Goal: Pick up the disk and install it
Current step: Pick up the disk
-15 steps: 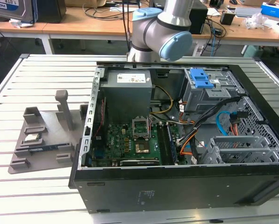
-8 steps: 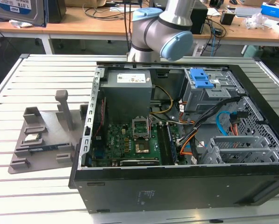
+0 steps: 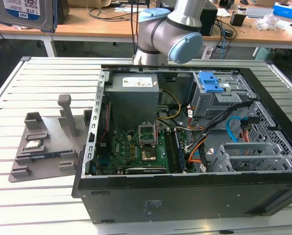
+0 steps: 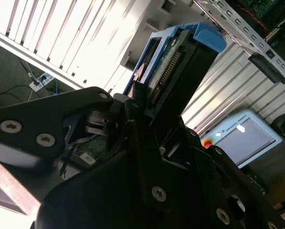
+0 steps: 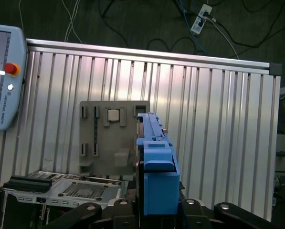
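Fig. — pick-up done, install pending: tool (image 5: 156, 206) was clamped on the disk (image 5: 155, 162), held well above the grey fixture (image 5: 114, 138) on the surface (image 5: 218, 119) — not yet in PC case (image 3: 185, 196) beside fixture.

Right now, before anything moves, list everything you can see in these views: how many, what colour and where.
disk: one, silver in a blue bracket, held in the gripper
computer case: one, black, open, on the table
motherboard: one, green, inside the case
latch plate: one, blue on a grey cage, inside the case, toward the exterior view's right
tray: one, grey, on the table, at the exterior view's left of the case
chip: one, silver, square, on the tray
table: one, silvery, slatted
pendant: one, pale grey-blue with a red button, beside the table
arm: one, grey with pale blue caps, behind the case
gripper: one, black, shut on the disk
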Motion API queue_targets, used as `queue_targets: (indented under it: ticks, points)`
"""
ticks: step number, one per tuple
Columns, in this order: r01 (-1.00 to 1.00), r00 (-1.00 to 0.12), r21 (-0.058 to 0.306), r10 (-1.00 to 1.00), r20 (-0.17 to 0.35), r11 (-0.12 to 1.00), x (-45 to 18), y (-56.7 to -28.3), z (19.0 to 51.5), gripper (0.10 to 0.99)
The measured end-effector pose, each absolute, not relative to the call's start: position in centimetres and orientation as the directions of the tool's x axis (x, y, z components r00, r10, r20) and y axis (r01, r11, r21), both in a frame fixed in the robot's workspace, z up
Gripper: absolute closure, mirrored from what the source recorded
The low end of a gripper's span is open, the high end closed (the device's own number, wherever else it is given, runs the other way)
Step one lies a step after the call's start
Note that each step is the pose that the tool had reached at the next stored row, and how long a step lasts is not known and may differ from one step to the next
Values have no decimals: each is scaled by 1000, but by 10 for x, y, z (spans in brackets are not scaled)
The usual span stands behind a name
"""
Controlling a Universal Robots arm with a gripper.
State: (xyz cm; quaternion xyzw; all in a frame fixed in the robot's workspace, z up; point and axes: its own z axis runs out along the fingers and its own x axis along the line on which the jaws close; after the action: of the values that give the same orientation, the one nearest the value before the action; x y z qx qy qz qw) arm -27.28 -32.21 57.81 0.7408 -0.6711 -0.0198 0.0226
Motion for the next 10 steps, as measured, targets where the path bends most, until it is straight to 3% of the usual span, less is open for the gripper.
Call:
queue_targets:
  ticks: [10]
  points:
    - [-993,98,60,-995,1,-98,-260,-322,561,718]
